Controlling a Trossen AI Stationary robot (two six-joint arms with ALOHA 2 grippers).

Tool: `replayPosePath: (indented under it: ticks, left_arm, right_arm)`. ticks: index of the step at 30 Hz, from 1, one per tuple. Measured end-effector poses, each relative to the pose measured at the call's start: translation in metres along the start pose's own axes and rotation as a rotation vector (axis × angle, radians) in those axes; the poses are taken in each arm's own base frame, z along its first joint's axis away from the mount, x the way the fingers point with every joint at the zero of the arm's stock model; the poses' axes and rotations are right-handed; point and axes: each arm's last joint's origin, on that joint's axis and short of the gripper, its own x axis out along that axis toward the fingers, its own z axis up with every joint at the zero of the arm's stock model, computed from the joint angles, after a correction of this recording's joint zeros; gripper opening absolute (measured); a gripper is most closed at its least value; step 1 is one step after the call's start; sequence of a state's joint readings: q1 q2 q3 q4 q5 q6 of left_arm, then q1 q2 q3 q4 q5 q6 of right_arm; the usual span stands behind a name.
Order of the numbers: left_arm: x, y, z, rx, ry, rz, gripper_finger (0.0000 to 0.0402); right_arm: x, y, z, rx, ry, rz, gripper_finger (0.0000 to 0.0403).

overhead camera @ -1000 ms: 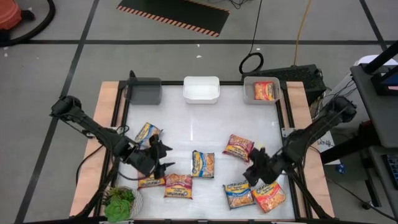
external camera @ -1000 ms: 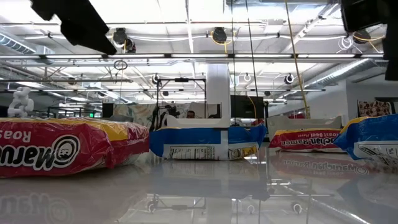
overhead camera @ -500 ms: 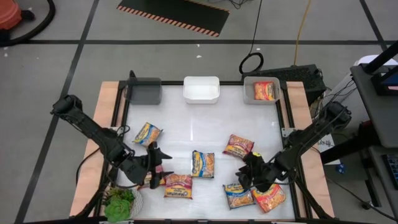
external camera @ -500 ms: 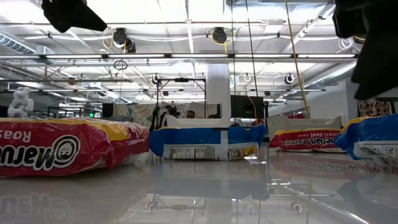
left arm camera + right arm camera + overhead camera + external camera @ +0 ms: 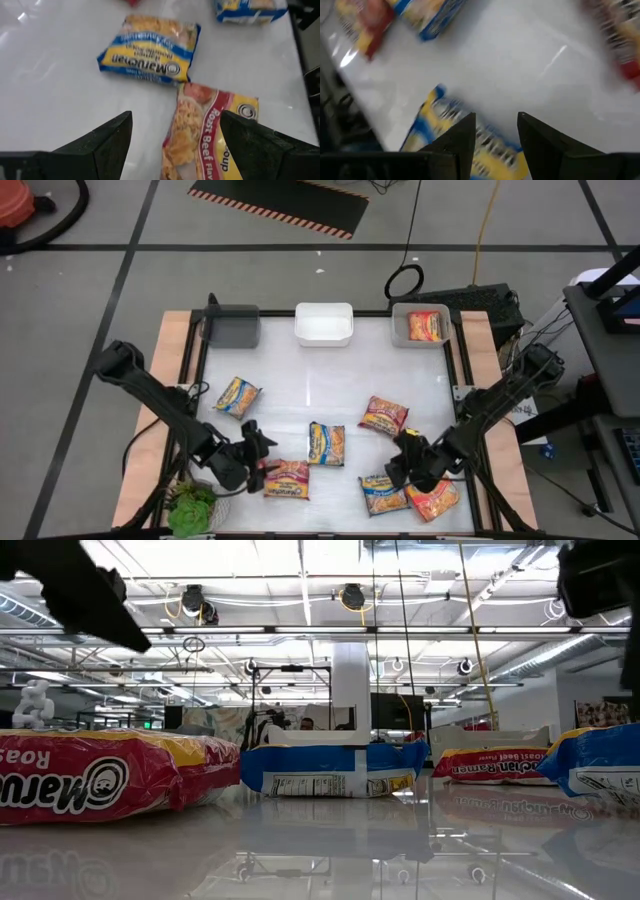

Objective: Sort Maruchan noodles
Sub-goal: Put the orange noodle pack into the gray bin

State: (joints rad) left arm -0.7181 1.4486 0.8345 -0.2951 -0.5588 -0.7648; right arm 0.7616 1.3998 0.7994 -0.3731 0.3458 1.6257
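Noodle packets lie scattered flat on the white surface (image 5: 300, 395). My left claw (image 5: 262, 460) hangs low at the near left, fingers spread wide, gripping nothing; a red roast-beef packet (image 5: 210, 132) lies between and ahead of the fingers, with a blue-and-yellow packet (image 5: 150, 50) just beyond it (the two nearly touch at one corner). From above, that red packet (image 5: 287, 478) sits near the front edge, well to the right of the green plant (image 5: 192, 505).

My right claw (image 5: 397, 464) is low at the near right, fingers parted by a narrow gap and empty, over another blue-and-yellow packet (image 5: 445, 145). Seen from above, this packet (image 5: 383, 493) lies just beside an orange one (image 5: 432, 496).

Three bins stand along the far edge; the right bin (image 5: 420, 340) holds one orange packet (image 5: 425, 326).
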Motion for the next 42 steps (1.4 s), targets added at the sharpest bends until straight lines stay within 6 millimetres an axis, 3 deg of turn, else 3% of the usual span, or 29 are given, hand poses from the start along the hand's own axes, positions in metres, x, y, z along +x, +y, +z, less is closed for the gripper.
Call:
replayPosePath:
  ticks: [6,14,26,34,42]
  left_arm:
    - [0.006,-0.002,-0.005,-0.026,0.044,-0.016,0.0305]
    - [0.008,-0.004,0.002,-0.022,-0.001,-0.052,0.0305]
    - [0.015,-0.001,0.016,-0.009,-0.020,-0.124,0.0305]
    - [0.019,0.004,0.019,0.042,0.017,-0.163,0.0305]
    - [0.025,0.013,0.026,0.075,0.028,-0.161,0.0305]
  right_arm:
    - [-0.003,0.004,-0.009,-0.103,0.170,0.034,0.0141]
    - [-0.006,0.005,-0.016,-0.283,0.407,0.074,0.0141]
    - [-0.006,0.005,-0.015,-0.724,0.387,0.166,0.0141]
    - [-0.002,0.005,-0.012,-0.770,0.398,0.171,0.0145]
    - [0.016,-0.001,-0.019,-0.789,0.484,0.109,0.0144]
